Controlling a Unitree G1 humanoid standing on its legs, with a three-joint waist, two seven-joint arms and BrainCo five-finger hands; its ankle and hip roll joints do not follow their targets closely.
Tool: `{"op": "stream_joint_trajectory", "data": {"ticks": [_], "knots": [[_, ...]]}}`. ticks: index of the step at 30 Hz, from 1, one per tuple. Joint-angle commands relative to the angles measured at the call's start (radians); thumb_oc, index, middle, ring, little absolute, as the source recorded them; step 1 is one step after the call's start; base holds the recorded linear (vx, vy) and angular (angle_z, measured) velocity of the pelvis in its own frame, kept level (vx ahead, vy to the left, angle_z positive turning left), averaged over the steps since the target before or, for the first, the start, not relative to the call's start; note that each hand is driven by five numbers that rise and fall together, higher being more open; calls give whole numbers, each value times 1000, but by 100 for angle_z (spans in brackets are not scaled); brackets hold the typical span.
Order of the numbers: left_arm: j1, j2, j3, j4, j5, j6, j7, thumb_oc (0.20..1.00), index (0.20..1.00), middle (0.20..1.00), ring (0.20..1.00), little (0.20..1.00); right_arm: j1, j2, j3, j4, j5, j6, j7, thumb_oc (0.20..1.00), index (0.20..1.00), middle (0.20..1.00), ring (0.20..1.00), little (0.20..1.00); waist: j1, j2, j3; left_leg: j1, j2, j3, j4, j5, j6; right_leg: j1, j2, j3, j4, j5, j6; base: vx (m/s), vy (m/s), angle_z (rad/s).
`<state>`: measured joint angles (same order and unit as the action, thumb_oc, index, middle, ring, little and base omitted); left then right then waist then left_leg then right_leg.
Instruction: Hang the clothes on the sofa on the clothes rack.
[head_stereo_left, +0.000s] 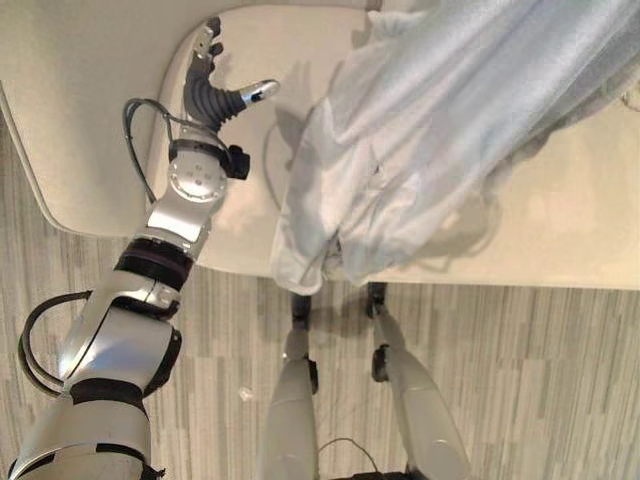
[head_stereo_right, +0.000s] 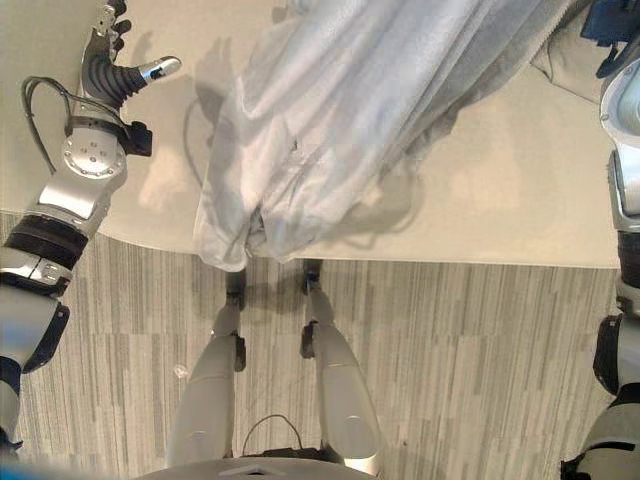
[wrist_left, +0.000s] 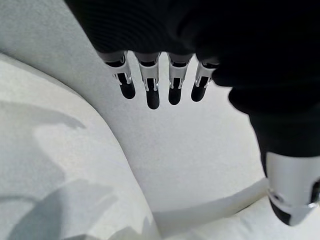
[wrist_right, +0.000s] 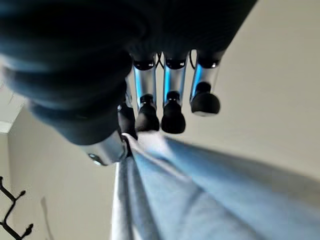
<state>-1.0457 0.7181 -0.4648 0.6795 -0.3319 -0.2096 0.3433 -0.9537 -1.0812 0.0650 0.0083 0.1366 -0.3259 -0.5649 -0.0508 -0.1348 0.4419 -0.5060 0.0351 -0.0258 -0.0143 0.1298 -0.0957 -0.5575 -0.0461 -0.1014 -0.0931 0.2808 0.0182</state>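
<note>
A pale, white-grey garment (head_stereo_left: 420, 130) hangs lifted from the upper right, and its lower end trails over the front edge of the cream sofa (head_stereo_left: 90, 100). In the right wrist view my right hand (wrist_right: 150, 105) is shut on the garment (wrist_right: 200, 200), the cloth pinched between thumb and curled fingers and falling away below it. My left hand (head_stereo_left: 210, 85) hovers open over the sofa seat, left of the garment and apart from it. Its straight fingers (wrist_left: 152, 85) hold nothing. A black clothes rack hook (wrist_right: 12, 210) stands against the wall.
The sofa's rounded corner (head_stereo_left: 60, 200) lies below my left arm. Grey striped flooring (head_stereo_left: 500, 380) runs in front of the sofa. My right forearm (head_stereo_right: 625, 150) rises along the right edge over the seat.
</note>
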Motion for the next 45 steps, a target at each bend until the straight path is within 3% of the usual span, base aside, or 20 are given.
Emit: {"op": "stream_joint_trajectory", "data": {"ticks": [1,11,22,28,37,42,45], "knots": [[8,-23,-36,32,28,-47,-16,1000,1000,1000,1000,1000,54,76,15,17,84,-28,31,200,200,200,200,200,-12,4,-129,2,13,3,-73,24,-13,76,-54,9,6,-90,164,0,0,0],[-152,38,-212,157,194,14,-69,1000,1000,1000,1000,1000,23,97,143,96,179,-2,121,200,200,200,200,200,-15,29,-107,-27,11,14,-73,42,-6,35,-58,24,6,-72,166,4,6,-5],[-193,-67,-251,240,157,22,-120,1000,1000,1000,1000,1000,18,162,147,54,63,13,88,200,200,200,200,200,-34,50,-94,-48,10,26,-73,41,0,-2,-57,44,6,-69,167,13,11,-6],[-228,-139,-240,385,156,40,-136,1000,1000,1000,1000,1000,-17,177,140,1,44,-3,68,200,200,200,200,200,-55,41,-98,-54,13,33,-73,38,-2,-14,-52,52,6,-69,165,4,-10,-5],[-232,-217,-237,444,172,53,-145,1000,1000,1000,1000,1000,-49,177,124,-46,24,-11,37,200,200,200,200,200,-77,29,-101,-52,16,43,-73,32,-2,-20,-47,62,6,-67,164,3,-7,-4],[-262,-219,-232,491,189,59,-139,1000,1000,1000,1000,1000,-53,159,89,-120,49,-48,30,200,200,200,200,200,-100,17,-100,-58,20,46,-73,31,-4,-30,-41,70,6,-65,164,8,-18,-5],[-302,-171,-235,515,194,60,-131,1000,1000,1000,1000,1000,8,148,3,-223,106,-103,44,200,200,200,200,200,-128,8,-99,-65,25,52,-73,29,-6,-44,-36,73,6,-63,166,28,-15,-10]]}}
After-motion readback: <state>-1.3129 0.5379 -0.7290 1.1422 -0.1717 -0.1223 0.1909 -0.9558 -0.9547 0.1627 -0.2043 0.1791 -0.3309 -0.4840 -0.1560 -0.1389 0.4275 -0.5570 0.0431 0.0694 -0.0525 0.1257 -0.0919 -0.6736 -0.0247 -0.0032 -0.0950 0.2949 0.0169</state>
